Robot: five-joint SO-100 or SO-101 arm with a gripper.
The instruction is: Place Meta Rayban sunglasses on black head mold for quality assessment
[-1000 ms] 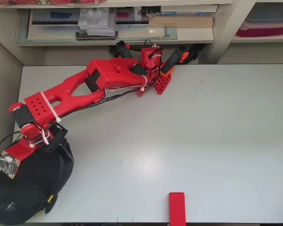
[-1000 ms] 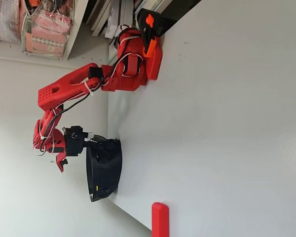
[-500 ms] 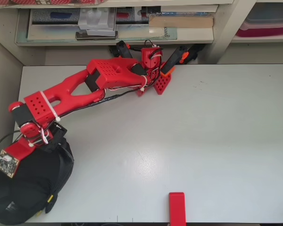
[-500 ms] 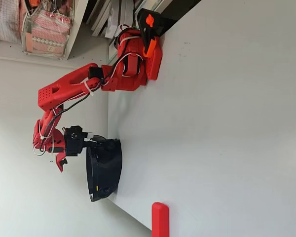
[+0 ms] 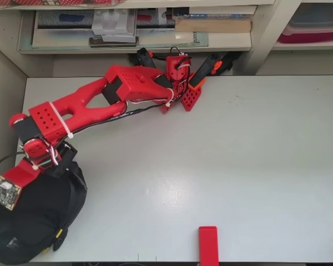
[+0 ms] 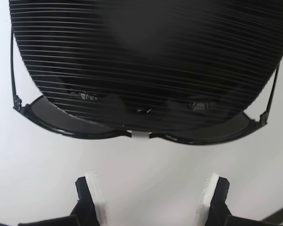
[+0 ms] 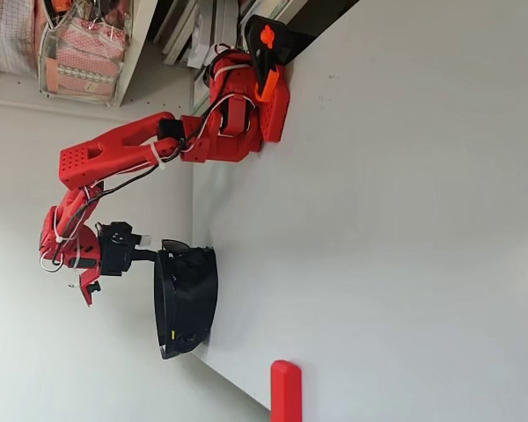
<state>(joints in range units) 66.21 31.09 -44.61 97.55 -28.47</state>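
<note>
The head mold (image 6: 146, 56) is a large ribbed matte-black form that fills the top of the wrist view. The sunglasses (image 6: 52, 120) sit on it, lenses across its front and thin temples running back along both sides. My gripper (image 6: 152, 180) is open and empty, its white-padded fingertips (image 6: 93, 186) a short way off the frame and apart from it. In the fixed view, which lies on its side, the gripper (image 7: 150, 249) is right beside the glasses (image 7: 178, 247) on the mold (image 7: 189, 303). In the overhead view the mold (image 5: 39, 221) is at the bottom left, partly under my wrist.
A small red block (image 5: 208, 245) lies at the table's near edge; it also shows in the fixed view (image 7: 286, 391). The arm's base (image 5: 177, 77) is clamped at the far edge. Shelves (image 5: 139, 27) with boxes stand behind the table.
</note>
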